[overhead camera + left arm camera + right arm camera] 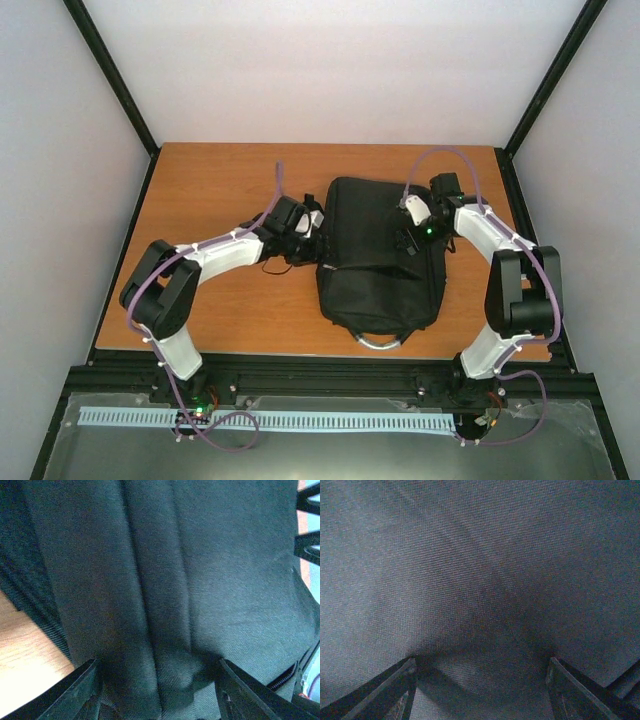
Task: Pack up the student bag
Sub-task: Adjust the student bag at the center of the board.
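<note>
Student bag [375,250] lies flat in the middle of the tabletop [220,180], handle toward the arms. The left gripper [303,232] meets its left edge, jaws spread against the black fabric. The right gripper [408,238] presses on its far right part, jaws likewise spread.

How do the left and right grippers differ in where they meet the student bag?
The left gripper is at the student bag's left edge, with the table showing beside it; the right gripper is over the bag's right side, its view all fabric. The left faces ridged folds, the right smoother cloth. Both are open, close against black fabric.
</note>
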Action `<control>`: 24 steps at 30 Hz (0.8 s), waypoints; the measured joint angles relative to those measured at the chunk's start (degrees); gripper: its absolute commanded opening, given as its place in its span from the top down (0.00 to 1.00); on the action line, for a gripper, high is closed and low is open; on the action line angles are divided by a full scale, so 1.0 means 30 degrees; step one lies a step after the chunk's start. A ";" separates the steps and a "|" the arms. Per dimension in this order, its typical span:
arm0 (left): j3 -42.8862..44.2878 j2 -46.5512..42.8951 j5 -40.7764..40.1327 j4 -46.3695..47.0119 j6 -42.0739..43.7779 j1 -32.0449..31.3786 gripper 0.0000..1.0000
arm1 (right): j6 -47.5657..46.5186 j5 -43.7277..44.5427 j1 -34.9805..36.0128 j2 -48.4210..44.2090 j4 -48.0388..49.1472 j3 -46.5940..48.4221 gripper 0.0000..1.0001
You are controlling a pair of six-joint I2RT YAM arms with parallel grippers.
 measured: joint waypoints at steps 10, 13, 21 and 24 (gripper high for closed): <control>-0.0503 0.0401 0.0342 0.2455 -0.0357 -0.3089 0.36 | -0.0262 0.1078 -0.0117 0.0590 0.0029 0.1413 0.26; -0.0488 0.1071 0.0641 0.3293 -0.0503 -0.4539 0.30 | -0.0627 0.1013 -0.0102 -0.0459 -0.0284 0.1559 0.27; -0.0852 -0.0415 -0.0758 0.2616 -0.0357 -0.4634 0.27 | -0.2798 -0.1093 0.0117 -0.4969 -0.1464 0.0095 0.31; -0.1107 -0.1202 -0.1435 0.2484 -0.0780 -0.4539 0.30 | -0.3963 -0.1792 0.0721 -0.6776 -0.1829 -0.0889 0.32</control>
